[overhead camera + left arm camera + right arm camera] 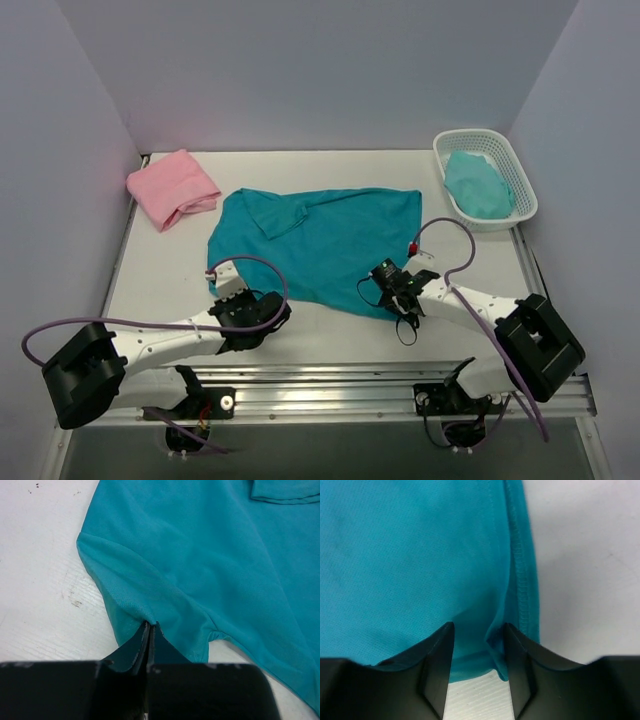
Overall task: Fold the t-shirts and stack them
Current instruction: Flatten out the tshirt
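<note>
- Two t-shirts on the desk: teal t-shirt spread flat at centre; pink t-shirt folded into a small bundle at the far left corner, apart from the teal one.
- One white basket at the far right, holding a paler green cloth; no arm near it.
- Left jaws: closed tight on the near-left corner of the teal t-shirt, a tuck of cloth pinched between them.
- Right jaws: standing apart astride the near-right hem corner, cloth in the gap, no pinch visible.
- Governing relation: long axis of the teal t-shirt running left to right across the desk; whole body of cloth lying beyond both jaws, toward the far wall; left arm and right arm posted one at each near corner, neither closer than the other.
- Judged next step: right-hand pinch to be secured first, then near edge carried away over the far half, both corners kept level to avoid a skewed fold.
- Top view only: full outline, a sleeve flap turned over near the far left of the shirt, pink bundle, basket; jaw gaps not readable there.
- Left wrist view only: the pinch itself, creases fanning out from it, scuffed bare desk at left.
- Right wrist view only: stitched hem running straight away from the jaws, bare desk at right.
</note>
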Robot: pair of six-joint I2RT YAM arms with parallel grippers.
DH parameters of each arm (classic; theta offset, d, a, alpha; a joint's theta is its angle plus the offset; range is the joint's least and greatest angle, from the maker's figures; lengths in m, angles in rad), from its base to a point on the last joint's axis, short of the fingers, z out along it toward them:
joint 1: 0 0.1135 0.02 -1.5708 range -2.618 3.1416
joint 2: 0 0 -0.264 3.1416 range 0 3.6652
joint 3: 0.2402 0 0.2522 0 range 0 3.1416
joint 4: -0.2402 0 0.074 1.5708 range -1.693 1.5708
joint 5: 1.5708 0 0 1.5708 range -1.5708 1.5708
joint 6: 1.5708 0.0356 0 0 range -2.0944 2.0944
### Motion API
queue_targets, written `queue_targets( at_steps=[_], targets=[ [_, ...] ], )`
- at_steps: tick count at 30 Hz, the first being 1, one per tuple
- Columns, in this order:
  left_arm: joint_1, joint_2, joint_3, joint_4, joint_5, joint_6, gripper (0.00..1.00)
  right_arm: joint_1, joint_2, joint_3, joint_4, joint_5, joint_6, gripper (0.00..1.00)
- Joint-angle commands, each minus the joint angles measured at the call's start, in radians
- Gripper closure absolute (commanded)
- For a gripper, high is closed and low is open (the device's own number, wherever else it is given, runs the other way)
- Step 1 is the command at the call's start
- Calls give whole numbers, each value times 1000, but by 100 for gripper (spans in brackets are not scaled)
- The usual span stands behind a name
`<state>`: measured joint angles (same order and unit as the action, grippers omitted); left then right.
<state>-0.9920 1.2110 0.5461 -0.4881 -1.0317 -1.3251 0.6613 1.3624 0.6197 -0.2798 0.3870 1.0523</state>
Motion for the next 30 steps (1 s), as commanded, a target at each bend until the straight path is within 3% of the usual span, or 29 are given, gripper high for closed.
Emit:
queue_targets(
  at_steps=[1, 3, 5, 13, 16, 20, 23, 30],
  targets=[
    [1, -18, -9, 28, -4, 7, 98, -3, 29, 23, 25, -28, -21, 68],
    [1, -13, -11, 34, -4, 9, 98, -3, 29, 14, 34, -45, -20, 76],
    [1, -4, -11, 43, -2, 6, 98, -3, 23, -3, 44, -51, -20, 97],
    [-8, 27, 28, 37, -10, 30, 98, 29, -80, 4, -11, 10, -17, 100],
    [-66, -8, 107, -136, -82, -26, 98, 76, -150, 84, -97, 67, -15, 100],
    [-169, -83, 311, -596, -198, -222, 98, 153, -264, 262, -234, 192, -21, 100],
    [-220, -158, 414, -772, -241, -252, 98, 184, -373, 354, -308, 216, -61, 100],
    [-231, -359, 649, -469, -209, 442, 98, 187, -506, 667, -418, 254, -192, 100]
  ],
)
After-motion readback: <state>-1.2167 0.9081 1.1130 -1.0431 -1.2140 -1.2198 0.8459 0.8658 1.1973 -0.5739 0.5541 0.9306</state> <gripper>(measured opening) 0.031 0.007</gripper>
